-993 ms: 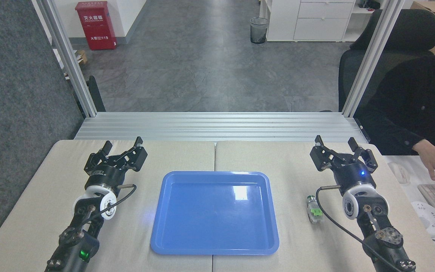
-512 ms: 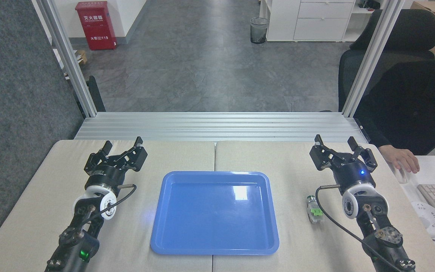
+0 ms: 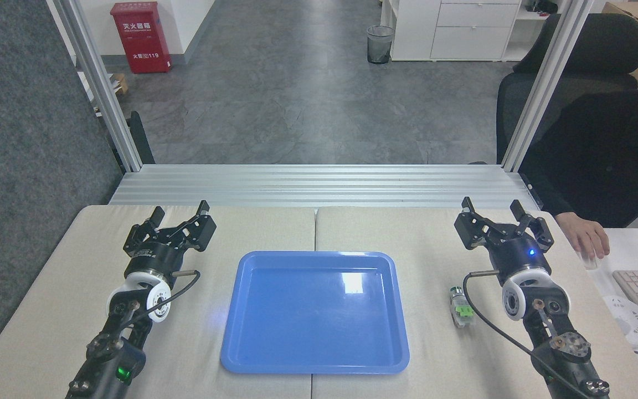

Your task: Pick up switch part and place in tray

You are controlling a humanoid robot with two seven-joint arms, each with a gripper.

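only the person's hand (image 3: 586,237) has shifted since the earlier frames, now sitting curled on a white side desk (image 3: 629,252) past the right edge; both arms and the part are lying as before. a padded beige table (image 3: 352,233) is carrying a large glossy blue rectangular plastic tray (image 3: 315,311) at the middle of its near edge, nothing lying in it. the left gripper (image 3: 180,212) is hovering near the far left corner, fingers spread apart and holding nothing. the right gripper (image 3: 492,209) is hovering near the far right corner, likewise spread and holding nothing. the small silver-grey switch part with a green block (image 3: 459,306) is lying on its side on the table, between the tray's right rim and the right arm, just beside the arm's black cable.
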